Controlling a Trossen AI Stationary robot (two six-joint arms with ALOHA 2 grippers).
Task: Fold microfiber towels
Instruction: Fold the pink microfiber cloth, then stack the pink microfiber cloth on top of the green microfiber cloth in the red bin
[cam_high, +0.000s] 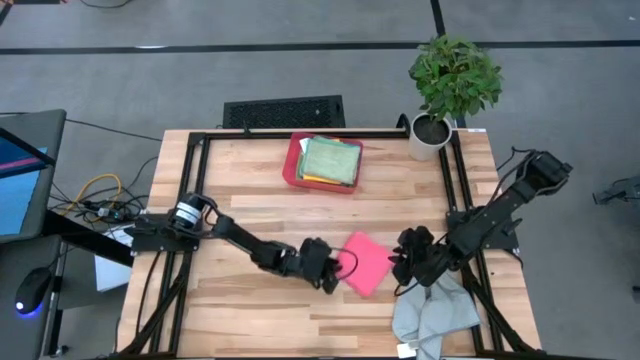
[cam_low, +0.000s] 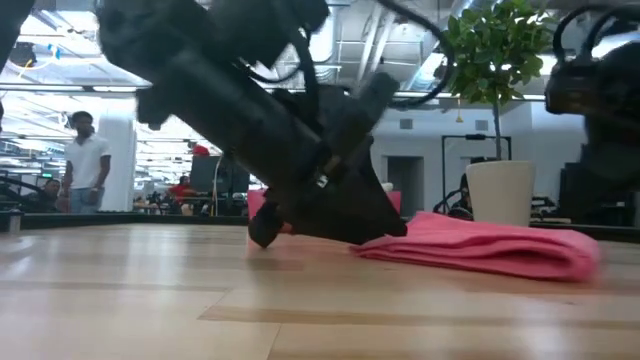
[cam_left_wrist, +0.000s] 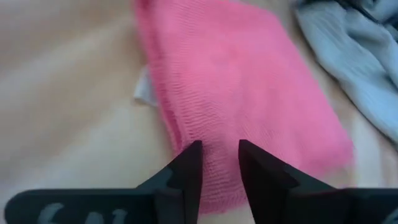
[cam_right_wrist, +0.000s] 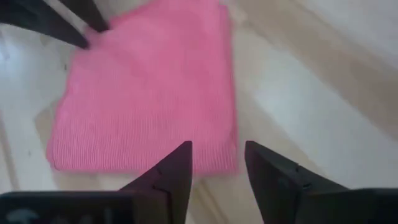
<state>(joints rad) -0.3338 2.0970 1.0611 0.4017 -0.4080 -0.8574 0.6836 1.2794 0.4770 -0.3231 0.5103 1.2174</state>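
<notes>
A pink microfiber towel (cam_high: 368, 262) lies folded flat on the wooden table, slightly askew; a small white tag (cam_left_wrist: 143, 93) sticks out from one edge. My left gripper (cam_high: 338, 270) is low at the towel's left edge, open by a narrow gap (cam_left_wrist: 219, 158), pointing slantwise down over the pink cloth (cam_left_wrist: 236, 81). My right gripper (cam_high: 400, 265) is at the towel's right side, open (cam_right_wrist: 217, 162) and raised above its edge (cam_right_wrist: 211, 149), holding nothing. A grey towel (cam_high: 435, 312) lies crumpled at the near right. My left gripper's fingertips (cam_left_wrist: 191, 163) stand over the pink towel's left edge, slanting down from the table's left. I cannot tell whether they touch the cloth.
A red tray (cam_high: 290, 165) at the far middle holds a stack of folded towels, green on top (cam_high: 330, 160). A potted plant (cam_high: 452, 85) stands at the far right corner. Bare wood lies to the left and near side. People show in the room beyond.
</notes>
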